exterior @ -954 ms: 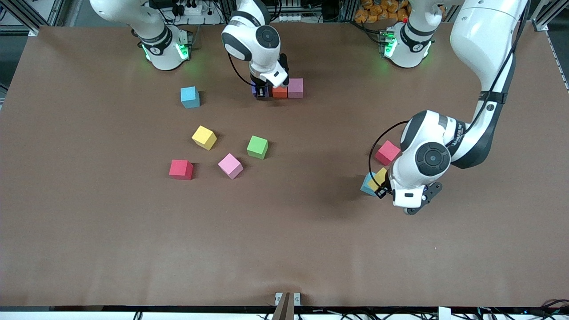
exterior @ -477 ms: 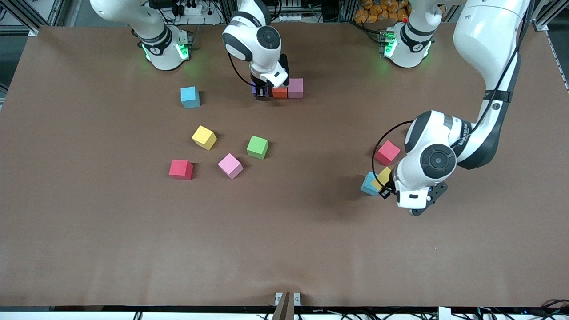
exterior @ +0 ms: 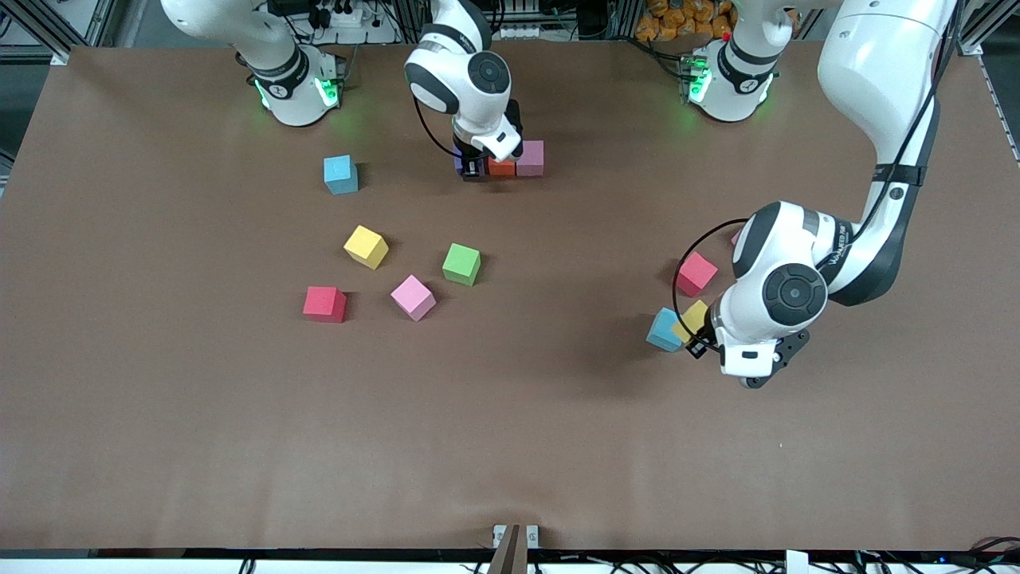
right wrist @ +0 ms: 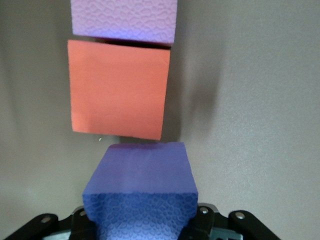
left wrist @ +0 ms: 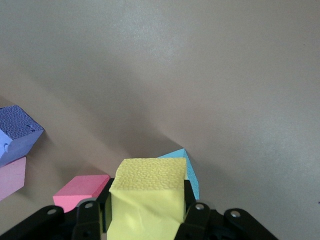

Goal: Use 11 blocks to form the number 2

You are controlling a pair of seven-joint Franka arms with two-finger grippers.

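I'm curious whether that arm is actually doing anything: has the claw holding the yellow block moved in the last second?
Yes. The left claw with its yellow block has slid toward the left arm's end of the table, uncovering more of the blue block resting beneath it.

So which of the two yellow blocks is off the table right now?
The yellow block gripped in the left gripper, up over the light blue block. The other yellow block lies free on the table beside the green block.

Brown desk (exterior: 199, 414) w/ loose cubes: blue (exterior: 340, 174), yellow (exterior: 366, 246), green (exterior: 461, 264), red (exterior: 324, 304), pink (exterior: 413, 297); orange (exterior: 501, 167) touching purple (exterior: 530, 157).
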